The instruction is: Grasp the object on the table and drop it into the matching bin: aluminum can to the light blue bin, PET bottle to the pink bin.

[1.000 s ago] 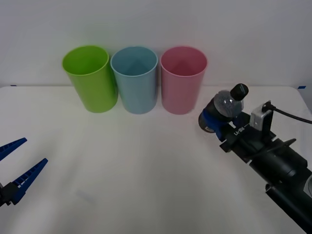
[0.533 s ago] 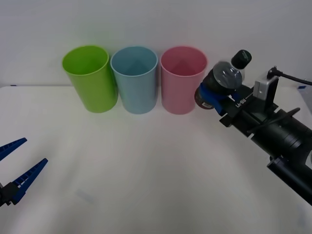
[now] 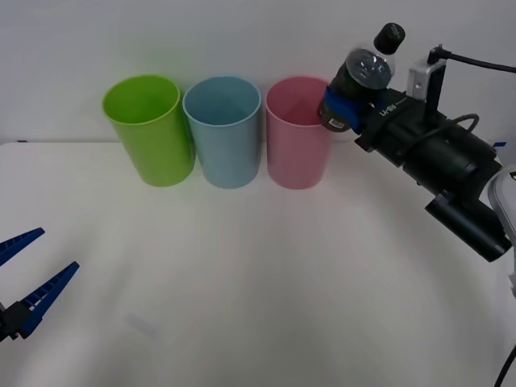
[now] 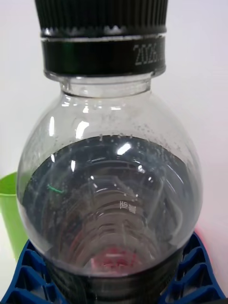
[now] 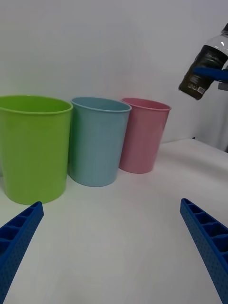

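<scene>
PET bottle [image 3: 364, 79]: clamped in right tool [image 3: 348, 107], tilted, aloft just right of pink bin [image 3: 300, 132] rim. Step: carry to bin. Next: shift over mouth, release. Left tool [image 3: 28, 278]: wide, idle, well above counter [image 3: 258, 266].

Right gripper [image 3: 345, 103] with bottle [image 3: 364, 76] clamped has risen further and swung toward 11 o'clock; bottle base now overlaps pink bin [image 3: 298, 133] rim.
</scene>
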Robot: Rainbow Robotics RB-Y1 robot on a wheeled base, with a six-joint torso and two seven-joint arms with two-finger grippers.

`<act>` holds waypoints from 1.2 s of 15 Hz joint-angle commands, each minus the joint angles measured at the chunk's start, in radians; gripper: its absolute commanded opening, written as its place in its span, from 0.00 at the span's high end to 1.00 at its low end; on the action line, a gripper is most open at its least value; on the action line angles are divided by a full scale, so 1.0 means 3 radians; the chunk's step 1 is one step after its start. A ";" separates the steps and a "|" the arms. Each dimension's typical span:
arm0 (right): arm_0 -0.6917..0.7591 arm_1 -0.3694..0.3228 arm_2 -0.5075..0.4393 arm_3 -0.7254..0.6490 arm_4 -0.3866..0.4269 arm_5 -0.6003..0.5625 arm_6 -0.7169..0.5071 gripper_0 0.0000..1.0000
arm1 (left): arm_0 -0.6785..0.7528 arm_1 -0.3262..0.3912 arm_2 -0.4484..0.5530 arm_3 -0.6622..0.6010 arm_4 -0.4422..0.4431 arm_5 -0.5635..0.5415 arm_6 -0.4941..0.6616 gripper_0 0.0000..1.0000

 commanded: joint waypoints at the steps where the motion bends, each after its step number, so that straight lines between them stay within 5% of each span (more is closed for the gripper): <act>1: -0.0336 0.0062 0.0000 0.0429 0.0131 -0.0005 -0.0038 1.00 | 0.0000 0.0000 0.0000 0.0000 0.0000 0.0000 0.0000 0.00; 10: -0.1312 0.0451 -0.0021 0.1692 0.0351 -0.0107 -0.0053 1.00 | 0.0000 0.0000 0.0000 0.0000 0.0000 0.0000 0.0000 0.00; 15: -0.1435 0.0522 -0.0067 0.1851 0.0433 -0.0092 0.0003 1.00 | 0.0000 0.0000 0.0000 0.0000 0.0000 0.0000 0.0000 0.00; 16: -0.1435 0.0522 -0.0067 0.1851 0.0438 -0.0092 0.0024 0.88 | 0.0000 0.0000 0.0000 0.0000 0.0000 0.0000 0.0000 0.00; 18: -0.1435 0.0522 -0.0072 0.1851 0.0433 -0.0092 0.0049 0.23 | 0.0000 0.0000 0.0000 0.0000 0.0000 0.0000 0.0000 0.00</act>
